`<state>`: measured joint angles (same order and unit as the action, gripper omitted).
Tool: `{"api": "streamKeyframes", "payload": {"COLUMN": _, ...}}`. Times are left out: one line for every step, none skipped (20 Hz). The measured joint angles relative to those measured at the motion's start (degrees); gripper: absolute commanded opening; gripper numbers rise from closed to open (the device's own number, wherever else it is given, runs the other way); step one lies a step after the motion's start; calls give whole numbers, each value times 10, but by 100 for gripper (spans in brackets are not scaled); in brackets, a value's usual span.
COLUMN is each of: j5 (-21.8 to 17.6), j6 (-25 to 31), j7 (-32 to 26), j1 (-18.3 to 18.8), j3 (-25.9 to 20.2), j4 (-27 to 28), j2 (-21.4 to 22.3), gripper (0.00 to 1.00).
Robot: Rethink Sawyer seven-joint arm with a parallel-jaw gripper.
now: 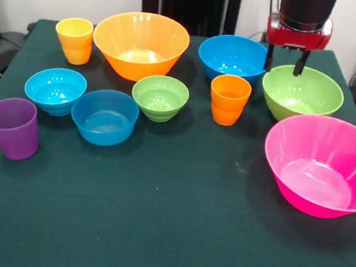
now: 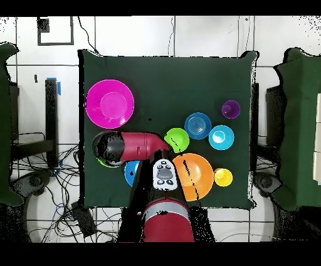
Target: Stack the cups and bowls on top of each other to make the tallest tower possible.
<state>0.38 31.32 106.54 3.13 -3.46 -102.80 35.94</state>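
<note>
All cups and bowls stand apart on the green table; nothing is stacked. My gripper [image 1: 285, 60] is open and empty, hanging over the far rim of the medium green bowl [image 1: 302, 92]. The orange cup [image 1: 229, 99] stands left of that bowl and the medium blue bowl [image 1: 233, 56] behind the cup. The large pink bowl [image 1: 324, 165] is at the near right, but at the upper left in the overhead view [image 2: 110, 103]. The large orange bowl [image 1: 140, 43] and yellow cup [image 1: 74, 39] are at the far left. The small green [image 1: 160, 97], blue [image 1: 104, 116] and cyan [image 1: 55, 90] bowls and the purple cup [image 1: 13, 127] sit left of centre.
In the overhead view the red arm [image 2: 135, 146] lies across the medium green bowl and hides the orange cup. The robot's pedestal [image 1: 192, 1] stands behind the table's far edge. Cables lie on the floor beside the table.
</note>
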Motion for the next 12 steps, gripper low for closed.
{"api": "streamKeyframes", "payload": {"j5": 0, "j6": 0, "j7": 0, "j1": 0, "j3": 0, "j4": -1, "j2": 3, "gripper": 100}}
{"api": "streamKeyframes", "payload": {"j5": 0, "j6": 0, "j7": 0, "j1": 0, "j3": 0, "j4": -2, "j2": 4, "gripper": 100}}
{"api": "streamKeyframes", "payload": {"j5": 0, "j6": 0, "j7": 0, "j1": 0, "j3": 0, "j4": -4, "j2": 9, "gripper": 100}}
{"api": "streamKeyframes", "payload": {"j5": 0, "j6": 0, "j7": 0, "j1": 0, "j3": 0, "j4": -5, "j2": 11, "gripper": 100}}
{"api": "streamKeyframes", "payload": {"j5": 0, "j6": 0, "j7": 0, "j1": 0, "j3": 0, "j4": -8, "j2": 15, "gripper": 100}}
{"api": "streamKeyframes", "payload": {"j5": 0, "j6": 0, "j7": 0, "j1": 0, "j3": 0, "j4": -9, "j2": 18, "gripper": 100}}
{"api": "streamKeyframes", "payload": {"j5": 0, "j6": 0, "j7": 0, "j1": 0, "j3": -1, "j4": -11, "j2": 21, "gripper": 100}}
{"api": "streamKeyframes", "payload": {"j5": 0, "j6": 0, "j7": 0, "j1": 0, "j3": -1, "j4": -14, "j2": 25, "gripper": 100}}
{"api": "streamKeyframes", "payload": {"j5": 0, "j6": 0, "j7": 0, "j1": 0, "j3": -1, "j4": -16, "j2": 28, "gripper": 100}}
{"api": "streamKeyframes", "payload": {"j5": 0, "j6": 0, "j7": 0, "j1": 0, "j3": -1, "j4": -17, "j2": 30, "gripper": 100}}
{"api": "streamKeyframes", "payload": {"j5": 0, "j6": 0, "j7": 0, "j1": 0, "j3": -1, "j4": -19, "j2": 32, "gripper": 100}}
{"api": "streamKeyframes", "payload": {"j5": 0, "j6": 0, "j7": 0, "j1": 0, "j3": -1, "j4": -21, "j2": 34, "gripper": 100}}
